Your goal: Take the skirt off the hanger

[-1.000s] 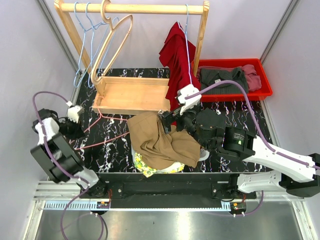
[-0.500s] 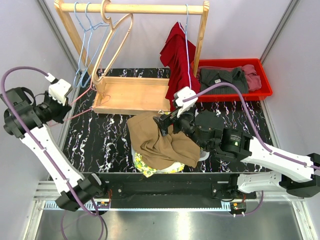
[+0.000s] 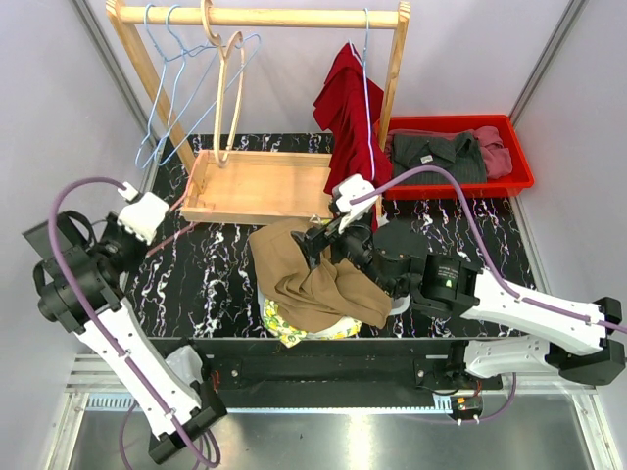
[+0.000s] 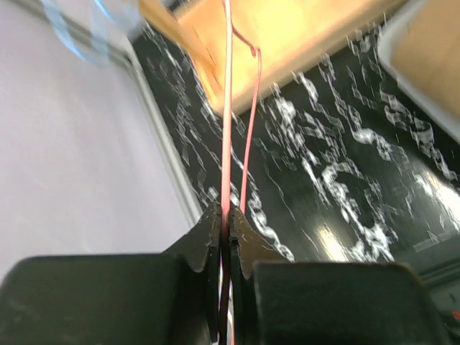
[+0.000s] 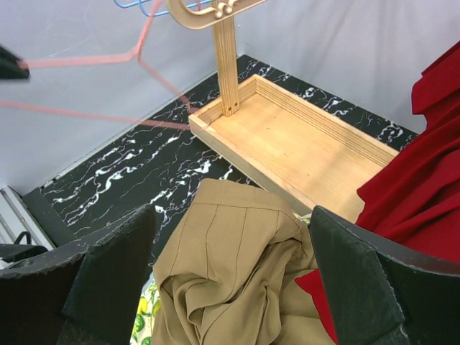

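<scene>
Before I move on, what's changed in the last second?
The left gripper, shut on the pink hanger, swung it up off the table toward the rack, then partway back. The wooden hanger turned edge-on. Unchanged: right gripper open over the tan skirt heap.

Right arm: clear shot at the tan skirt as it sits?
Probably yes. The right fingers stand wide open high above the tan skirt, nothing between them. The pink hanger is away to the left, pinched in the left fingers.
</scene>
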`<act>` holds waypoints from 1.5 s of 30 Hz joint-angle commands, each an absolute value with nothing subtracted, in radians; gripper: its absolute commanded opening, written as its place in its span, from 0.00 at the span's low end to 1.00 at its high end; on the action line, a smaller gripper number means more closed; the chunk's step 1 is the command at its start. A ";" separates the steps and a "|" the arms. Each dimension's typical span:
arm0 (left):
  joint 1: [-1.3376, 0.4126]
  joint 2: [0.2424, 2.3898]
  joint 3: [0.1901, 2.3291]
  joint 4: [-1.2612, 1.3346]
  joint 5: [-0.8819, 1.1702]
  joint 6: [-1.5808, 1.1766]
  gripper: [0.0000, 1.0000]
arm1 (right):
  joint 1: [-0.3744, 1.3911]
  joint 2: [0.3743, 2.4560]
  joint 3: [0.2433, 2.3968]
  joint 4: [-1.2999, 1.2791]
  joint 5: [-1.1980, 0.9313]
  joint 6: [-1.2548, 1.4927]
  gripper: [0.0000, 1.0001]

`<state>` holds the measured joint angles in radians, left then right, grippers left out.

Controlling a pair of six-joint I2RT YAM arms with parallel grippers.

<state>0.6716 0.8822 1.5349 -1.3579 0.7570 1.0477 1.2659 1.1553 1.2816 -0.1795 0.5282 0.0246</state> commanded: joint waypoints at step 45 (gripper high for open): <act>0.463 0.946 1.897 -0.855 0.844 -0.154 0.00 | 1.272 0.943 1.250 -0.207 0.604 0.071 0.94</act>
<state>0.4603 0.8749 1.8011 -0.7959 1.0065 -0.1814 1.2663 0.9161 1.2171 -0.2375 0.5846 0.0803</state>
